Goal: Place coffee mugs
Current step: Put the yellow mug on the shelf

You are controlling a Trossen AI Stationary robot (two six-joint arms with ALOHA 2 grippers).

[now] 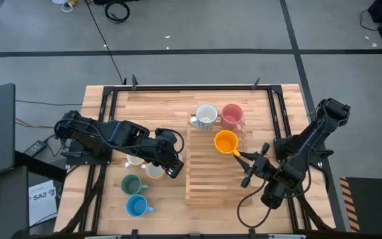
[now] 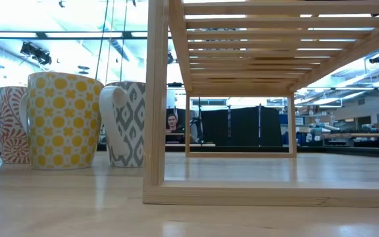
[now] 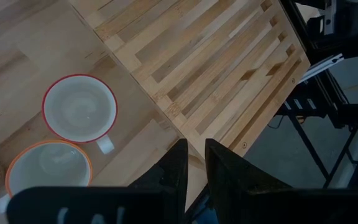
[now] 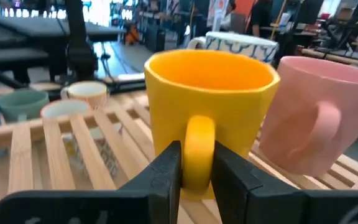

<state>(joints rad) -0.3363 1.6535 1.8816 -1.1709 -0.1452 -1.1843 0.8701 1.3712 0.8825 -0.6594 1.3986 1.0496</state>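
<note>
An orange mug (image 1: 225, 141) stands upright on the slatted wooden rack (image 1: 211, 182), near a white mug (image 1: 206, 116) and a pink mug (image 1: 231, 116) at the rack's far end. My right gripper (image 1: 239, 157) reaches in from the table's right and is shut on the orange mug. My left gripper (image 1: 175, 167) hovers slightly open by the rack's left edge, holding nothing. Below it, two white mugs (image 3: 79, 109) (image 3: 48, 168) stand on the table; a green mug (image 1: 132, 184) and a blue mug (image 1: 136, 206) stand nearer the front. My right gripper pinches the orange mug's side handle (image 4: 199, 146) between its two fingers (image 4: 166, 171), one on each flat side of the loop. The fingers come nearly level from the table's right near side. The mug stands upright, its base on the rack's slats.
The rack's near half (image 1: 207, 189) is bare slats. In the low view patterned mugs (image 2: 64, 118) (image 2: 127, 122) stand left of the rack's leg (image 2: 155, 99). Black frame rails (image 1: 280, 119) run along the table's sides. A person sits in the room behind.
</note>
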